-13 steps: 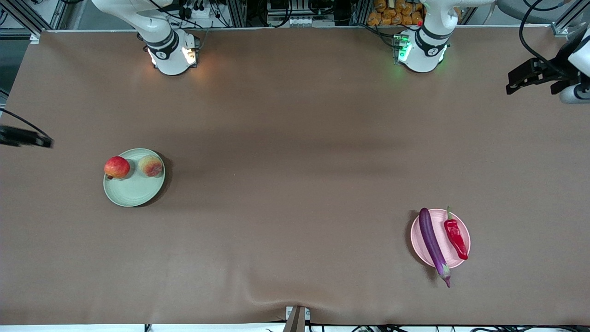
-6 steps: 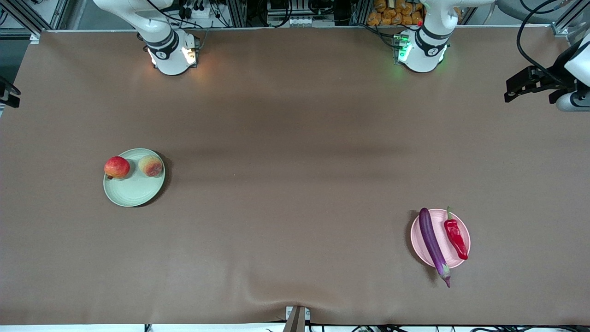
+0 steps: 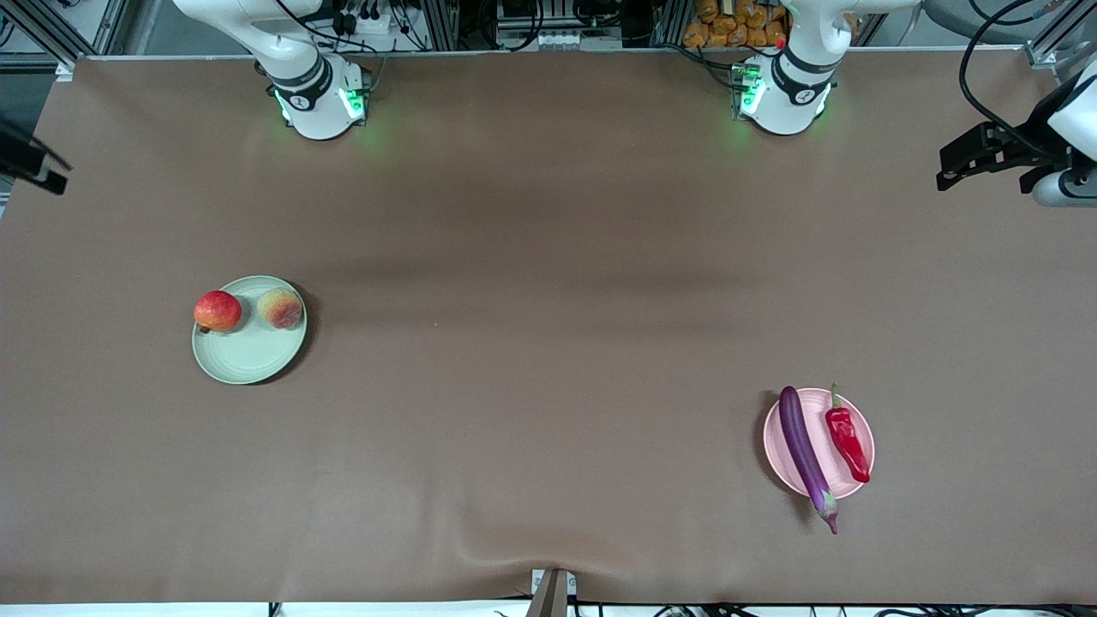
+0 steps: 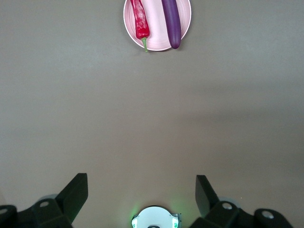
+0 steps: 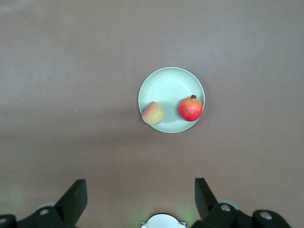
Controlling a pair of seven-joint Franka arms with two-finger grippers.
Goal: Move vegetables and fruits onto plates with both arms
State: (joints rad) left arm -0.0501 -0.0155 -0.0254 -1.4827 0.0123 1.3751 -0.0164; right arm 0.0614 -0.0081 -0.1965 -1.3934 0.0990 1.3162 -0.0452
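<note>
The red pomegranate (image 3: 217, 310) and the paler peach (image 3: 280, 308) lie side by side on the pale green plate (image 3: 244, 360) toward the right arm's end. The purple eggplant (image 3: 804, 450) and the red chili (image 3: 847, 437) lie on the pale pink plate (image 3: 830, 467) toward the left arm's end; the eggplant's stem end overhangs the rim. My left gripper (image 3: 953, 167) is open and empty, high over the table's end. My right gripper (image 3: 38, 167) is open and empty over the other end. The left wrist view shows the pink plate (image 4: 156, 28), the chili (image 4: 140, 21) and the eggplant (image 4: 172, 21); the right wrist view shows the green plate (image 5: 168, 88), the peach (image 5: 153, 113) and the pomegranate (image 5: 191, 108).
The brown cloth (image 3: 548, 300) covers the whole table. Both arm bases (image 3: 321, 98) (image 3: 784, 94) glow green at the table's back edge. A small bracket (image 3: 553, 591) sticks out at the front edge, where the cloth wrinkles.
My right gripper has moved along the table's end toward the robots' side. The right base's light has turned from white to green. My left gripper has shifted slightly. Plates and produce are unmoved.
</note>
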